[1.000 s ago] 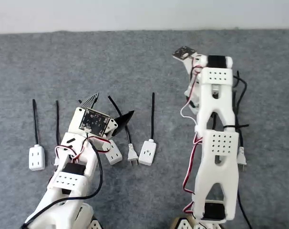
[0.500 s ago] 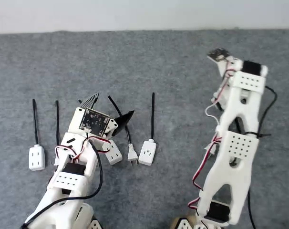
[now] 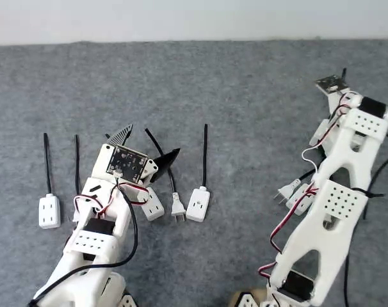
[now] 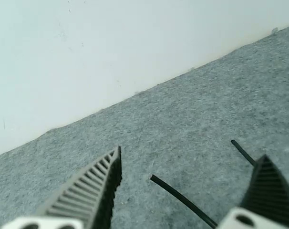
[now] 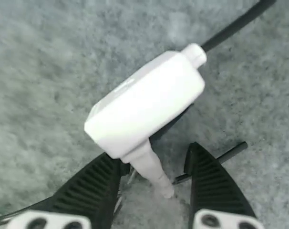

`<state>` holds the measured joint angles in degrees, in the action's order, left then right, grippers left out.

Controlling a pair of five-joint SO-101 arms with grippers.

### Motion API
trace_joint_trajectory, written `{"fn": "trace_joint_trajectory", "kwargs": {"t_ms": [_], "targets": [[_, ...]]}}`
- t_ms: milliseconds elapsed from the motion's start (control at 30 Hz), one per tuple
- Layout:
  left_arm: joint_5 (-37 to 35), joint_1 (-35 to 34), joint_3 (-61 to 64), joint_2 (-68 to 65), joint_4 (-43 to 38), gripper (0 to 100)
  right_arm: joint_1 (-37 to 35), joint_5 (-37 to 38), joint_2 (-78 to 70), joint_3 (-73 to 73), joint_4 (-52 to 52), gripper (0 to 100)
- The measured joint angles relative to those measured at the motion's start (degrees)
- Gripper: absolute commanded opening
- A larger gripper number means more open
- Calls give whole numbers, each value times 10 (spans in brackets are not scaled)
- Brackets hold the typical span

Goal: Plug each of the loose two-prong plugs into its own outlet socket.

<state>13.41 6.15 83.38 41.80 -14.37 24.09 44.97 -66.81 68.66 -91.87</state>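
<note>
Robotics test bench (lab-like), grey felt mat (image 3: 200, 83), bare white wall (image 3: 181, 19), wired left arm (image 3: 95, 240), right arm (image 3: 331, 208)

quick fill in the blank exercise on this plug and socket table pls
1. The left hand is ____, holding nothing.
2. The felt table cover is ____.
3. The thin cord on the white plastic outlet socket is ____.
Missing words: open, grey, black.

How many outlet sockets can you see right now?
4 sockets: one at far left, one against the left arm, one right of the middle plug, one just off the right gripper. Others may hide under the arms.
</note>
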Motion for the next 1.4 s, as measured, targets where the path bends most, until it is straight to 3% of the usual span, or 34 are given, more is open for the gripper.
{"fn": "trace_joint_trajectory", "kwargs": {"t_ms": [333,800,1100,1400], "targets": [[0,0,0,0,0,412,4,1,-1,118,-87,194],[0,0,0,0,0,412,-24,-47,53,165,-88,194],[0,0,0,0,0,412,-79,-155,222,-75,-88,191],[0,0,0,0,0,412,-97,-175,479,-429,-88,191]]}}
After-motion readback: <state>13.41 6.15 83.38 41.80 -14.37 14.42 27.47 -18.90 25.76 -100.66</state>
